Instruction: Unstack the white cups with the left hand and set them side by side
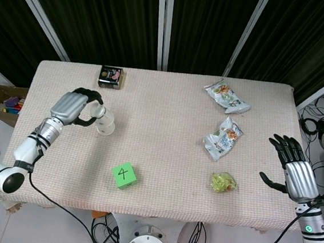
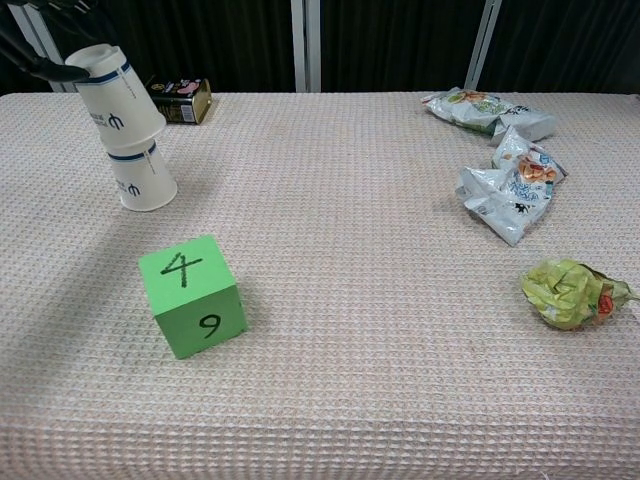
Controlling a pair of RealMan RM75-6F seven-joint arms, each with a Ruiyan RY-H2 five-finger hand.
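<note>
Two white cups with blue bands stand upside down near the table's left side. The lower cup (image 2: pixel 142 180) (image 1: pixel 107 129) rests on the cloth. The upper cup (image 2: pixel 113 93) (image 1: pixel 96 112) is raised and tilted, its rim still around the lower cup's top. My left hand (image 1: pixel 71 106) grips the upper cup from the left; in the chest view only its dark fingertips (image 2: pixel 45 68) show at the top-left corner. My right hand (image 1: pixel 295 170) hovers open over the table's right edge, holding nothing.
A green numbered cube (image 2: pixel 192 296) (image 1: pixel 124 175) sits in front of the cups. A black box (image 2: pixel 177 100) lies behind them. Two snack bags (image 1: pixel 226 97) (image 1: pixel 222 137) and a crumpled green wrapper (image 1: pixel 224 182) lie at the right. A cardboard box (image 1: pixel 3 101) stands on the floor at the left.
</note>
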